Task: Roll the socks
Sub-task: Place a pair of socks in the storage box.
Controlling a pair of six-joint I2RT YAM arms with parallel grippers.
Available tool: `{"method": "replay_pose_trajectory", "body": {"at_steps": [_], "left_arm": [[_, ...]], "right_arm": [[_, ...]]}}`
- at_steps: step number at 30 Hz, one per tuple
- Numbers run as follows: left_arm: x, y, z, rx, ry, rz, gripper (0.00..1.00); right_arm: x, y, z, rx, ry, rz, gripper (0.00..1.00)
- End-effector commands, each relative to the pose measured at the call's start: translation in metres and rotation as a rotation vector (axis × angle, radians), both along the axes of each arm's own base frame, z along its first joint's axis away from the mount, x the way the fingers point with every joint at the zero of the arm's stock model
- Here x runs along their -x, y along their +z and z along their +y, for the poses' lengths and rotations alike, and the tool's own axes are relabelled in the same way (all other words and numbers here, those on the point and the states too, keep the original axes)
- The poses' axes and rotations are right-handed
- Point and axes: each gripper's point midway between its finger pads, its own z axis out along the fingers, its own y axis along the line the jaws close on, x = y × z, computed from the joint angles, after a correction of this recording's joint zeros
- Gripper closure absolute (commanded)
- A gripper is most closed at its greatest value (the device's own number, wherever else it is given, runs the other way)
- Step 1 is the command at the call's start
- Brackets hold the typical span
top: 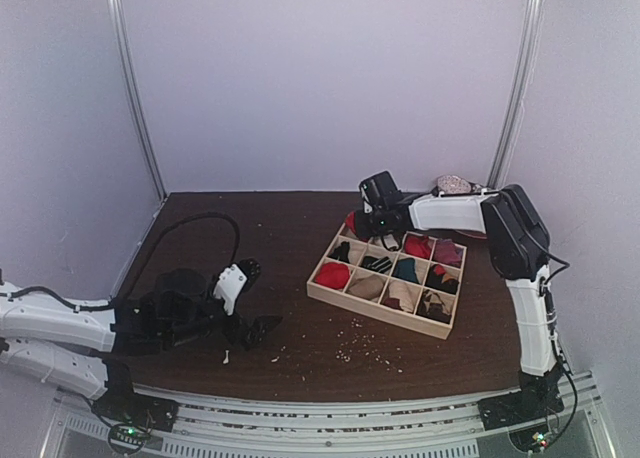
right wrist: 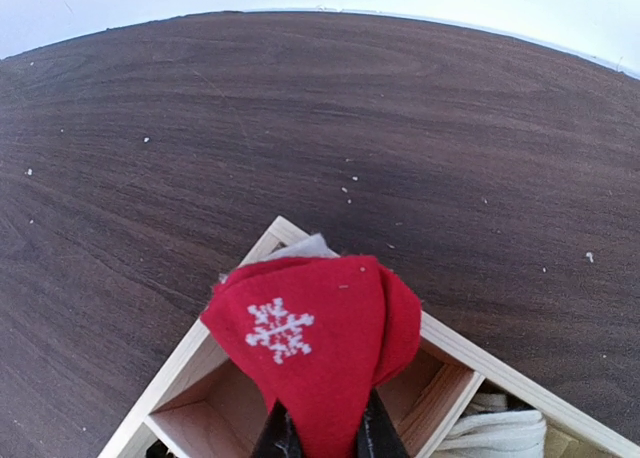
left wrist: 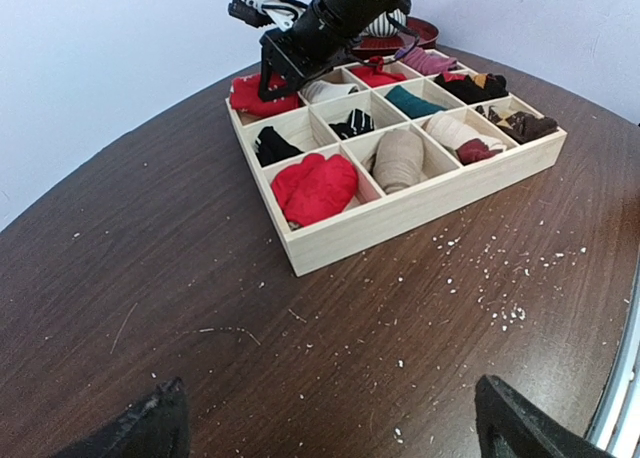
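My right gripper (right wrist: 322,440) is shut on a folded red sock (right wrist: 320,343) with a white snowflake and holds it over the far-left corner compartment of the wooden tray (right wrist: 250,261). A bit of grey-white fabric (right wrist: 308,246) shows behind the sock. The same hold shows in the top view (top: 352,224) and in the left wrist view (left wrist: 252,94). My left gripper (left wrist: 330,433) is wide open and empty, low over bare table in front of the tray; it also shows in the top view (top: 255,300). I can pick out the magenta sock.
The wooden tray (top: 325,296) has several compartments holding rolled socks in red, beige, teal and black. A patterned round item (top: 455,185) lies at the back behind the right arm. White crumbs (top: 360,350) dot the dark table. A black cable (top: 205,221) loops at the left.
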Motion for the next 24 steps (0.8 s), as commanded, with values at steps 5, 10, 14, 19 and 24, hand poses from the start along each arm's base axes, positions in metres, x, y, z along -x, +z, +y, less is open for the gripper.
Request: {"method": "replay_pose_trajectory", "body": {"at_steps": [5, 10, 14, 19, 24], "left_arm": [[0.004, 0.012, 0.0, 0.046, -0.031, -0.026, 0.02], [0.007, 0.009, -0.001, 0.038, -0.045, -0.011, 0.02], [0.008, 0.011, -0.002, 0.047, -0.052, -0.01, 0.02], [0.008, 0.01, -0.004, 0.04, -0.06, -0.007, 0.02], [0.008, 0.011, -0.002, 0.029, -0.057, -0.012, 0.02]], "right_arm": [[0.033, -0.053, -0.019, 0.117, -0.053, 0.205, 1.0], [0.043, -0.069, -0.02, 0.185, -0.046, 0.265, 1.0], [0.044, -0.075, -0.022, 0.191, -0.06, 0.274, 1.0], [0.036, -0.081, -0.022, 0.214, -0.083, 0.279, 0.95], [0.035, -0.092, -0.02, 0.245, -0.065, 0.32, 0.77]]}}
